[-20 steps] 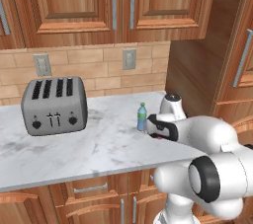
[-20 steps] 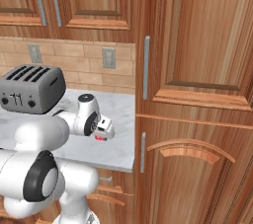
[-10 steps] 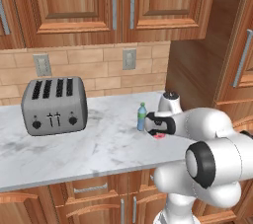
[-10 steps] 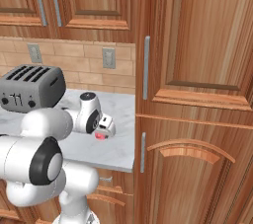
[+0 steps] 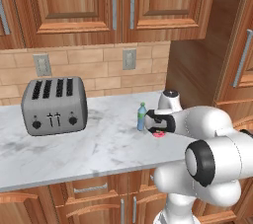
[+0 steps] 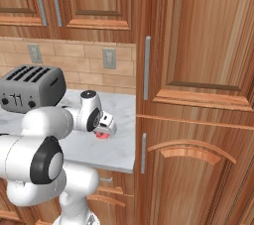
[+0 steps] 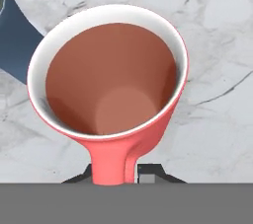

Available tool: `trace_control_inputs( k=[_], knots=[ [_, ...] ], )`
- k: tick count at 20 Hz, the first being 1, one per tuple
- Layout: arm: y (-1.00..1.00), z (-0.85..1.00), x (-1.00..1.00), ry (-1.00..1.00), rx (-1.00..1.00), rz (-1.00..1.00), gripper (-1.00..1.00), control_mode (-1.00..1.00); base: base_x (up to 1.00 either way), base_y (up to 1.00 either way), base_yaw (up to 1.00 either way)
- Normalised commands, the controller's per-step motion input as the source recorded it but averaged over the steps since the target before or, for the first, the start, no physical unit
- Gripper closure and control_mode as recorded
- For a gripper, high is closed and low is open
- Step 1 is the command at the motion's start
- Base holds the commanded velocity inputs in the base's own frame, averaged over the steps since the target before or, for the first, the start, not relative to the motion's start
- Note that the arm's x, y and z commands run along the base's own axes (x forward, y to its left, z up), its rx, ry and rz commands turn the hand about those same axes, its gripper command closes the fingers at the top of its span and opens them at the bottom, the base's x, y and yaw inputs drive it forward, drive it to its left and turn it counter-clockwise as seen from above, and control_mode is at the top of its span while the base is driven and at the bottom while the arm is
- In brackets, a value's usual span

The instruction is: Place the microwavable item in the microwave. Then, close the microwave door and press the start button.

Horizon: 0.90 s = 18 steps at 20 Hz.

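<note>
The microwavable item, a small red cup (image 7: 111,80) with a pale rim, is held just above the marble counter (image 5: 99,149). Seen from above in the hand view, its handle is pinched between the two dark fingertips. My gripper (image 7: 116,173) is shut on that handle. In the left base view the gripper (image 5: 158,129) points down onto the cup (image 5: 159,133), just right of a slim blue bottle (image 5: 142,117). From the right, the cup (image 6: 101,135) peeks out under the gripper (image 6: 103,131). The microwave and its door are out of view.
The blue bottle (image 7: 15,40) stands close beside the cup. A silver toaster (image 5: 54,105) sits at the counter's left. Wall cabinets hang above. A tall wooden cabinet (image 6: 193,120) bounds the counter on the right.
My hand has risen a little with the cup and its jaws have closed on the cup's handle. The bottle and toaster stay where they were.
</note>
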Motion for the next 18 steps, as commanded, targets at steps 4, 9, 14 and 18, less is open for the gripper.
trace_control_inputs(
  k=[4,9,14,18],
  knots=[
    [0.0,0.0,0.0,0.0,0.0,0.0,1.0,-1.0,0.0,0.0,0.0],
    [0.0,0.13,-0.56,-0.04,0.02,0.0,1.0,-1.0,0.0,0.0,0.0],
    [0.01,0.57,-0.9,-0.05,0.03,0.0,1.0,-1.0,0.0,0.0,0.0],
    [0.0,0.77,-0.66,-0.02,0.03,0.0,1.0,-1.0,0.0,0.0,0.0]
  ],
)
